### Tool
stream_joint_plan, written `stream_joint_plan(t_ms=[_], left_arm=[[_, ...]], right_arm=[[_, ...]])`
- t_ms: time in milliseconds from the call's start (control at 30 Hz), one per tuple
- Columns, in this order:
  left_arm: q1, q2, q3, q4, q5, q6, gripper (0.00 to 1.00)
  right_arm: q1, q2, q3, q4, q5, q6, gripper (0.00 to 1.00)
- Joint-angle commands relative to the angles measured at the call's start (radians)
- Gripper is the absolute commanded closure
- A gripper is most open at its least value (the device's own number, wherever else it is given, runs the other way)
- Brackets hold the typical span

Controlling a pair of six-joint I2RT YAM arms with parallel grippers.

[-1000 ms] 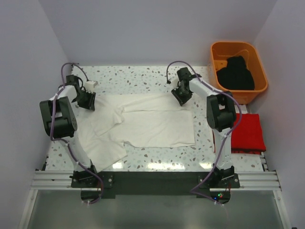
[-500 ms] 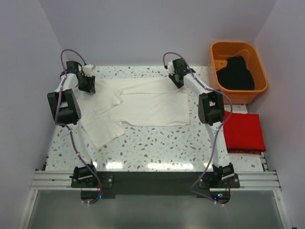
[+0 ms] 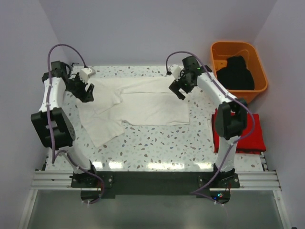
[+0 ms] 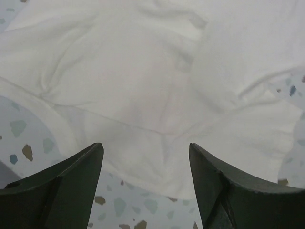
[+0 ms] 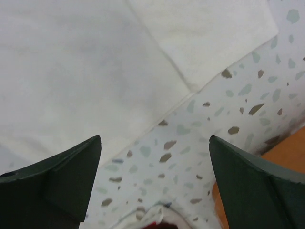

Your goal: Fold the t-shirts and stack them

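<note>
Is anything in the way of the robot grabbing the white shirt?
Nothing visible is in the way. The left end effector hangs open well above the white t-shirt near its sleeve. The right end effector hangs open over its far right edge. Only air lies between them.

**What I can't make out from here**

From above, the right arm (image 3: 231, 124) covers the inner side of the red shirt (image 3: 256, 138). The near wall of the orange tub (image 3: 217, 50) hides the lower part of the black shirt (image 3: 236, 71). Both wrist views crop the white shirt (image 4: 143, 81) at their edges. I can't identify the blurred white-and-red patch (image 5: 152, 222) at the bottom of the right wrist view.
</note>
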Motion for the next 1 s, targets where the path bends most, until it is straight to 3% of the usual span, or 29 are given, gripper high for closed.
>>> stream_joint_plan(t_ms=[0,133,267,500,733,967], left_arm=[[0.043,-0.137,-0.17,-0.228,0.098,0.3,0.22],[0.05,-0.244,-0.346,-0.281,0.081,0.447,0.26],[0.047,-0.304,-0.491,-0.252,0.081,0.46,0.31],[0.047,-0.379,-0.618,-0.14,0.008,0.46,0.33],[0.047,-0.376,-0.64,-0.114,-0.037,0.47,0.33],[0.043,-0.387,-0.692,-0.031,-0.107,0.522,0.3]], right_arm=[[0.027,-0.198,-0.18,-0.168,-0.156,-0.131,0.02],[0.082,-0.324,-0.43,-0.115,-0.118,-0.179,0.21],[0.128,-0.37,-0.628,-0.006,-0.062,-0.19,0.42],[0.136,-0.353,-0.7,0.155,0.008,-0.193,0.48],[0.146,-0.296,-0.69,0.174,0.014,-0.207,0.49],[0.148,-0.24,-0.716,0.211,0.038,-0.231,0.65]])
